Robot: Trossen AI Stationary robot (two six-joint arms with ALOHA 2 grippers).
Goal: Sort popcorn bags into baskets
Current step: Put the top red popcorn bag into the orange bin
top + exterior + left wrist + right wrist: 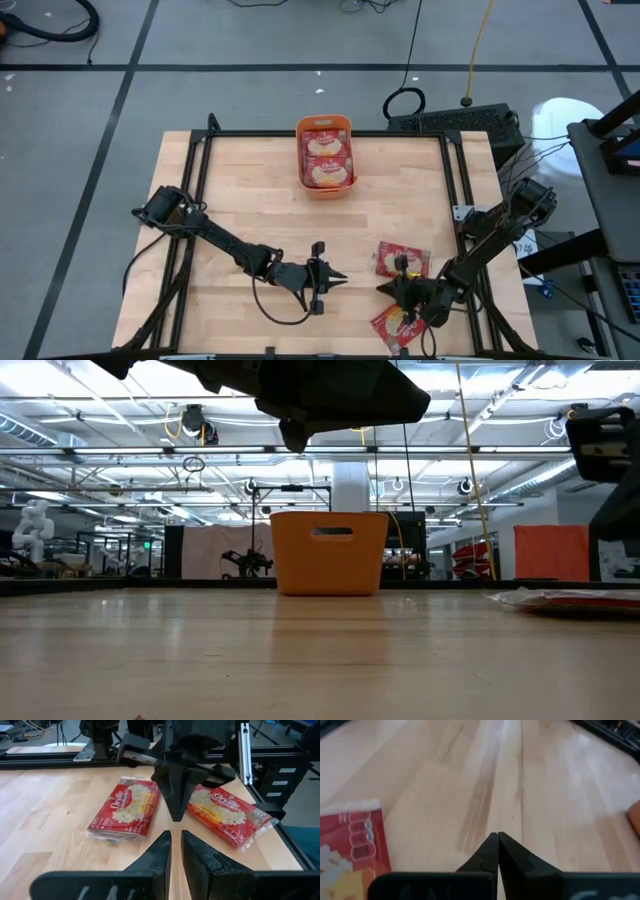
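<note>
Right pincer (384, 289) closed empty beside popcorn bags (402, 259).

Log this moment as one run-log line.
right gripper: shut, empty, between two popcorn bags | left gripper: slightly open, idle | orange bin: holds bags

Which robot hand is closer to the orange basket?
Left, though only slightly. The left gripper sits almost straight below the basket in the high view; the right gripper is farther off to the side, between two popcorn bags.
</note>
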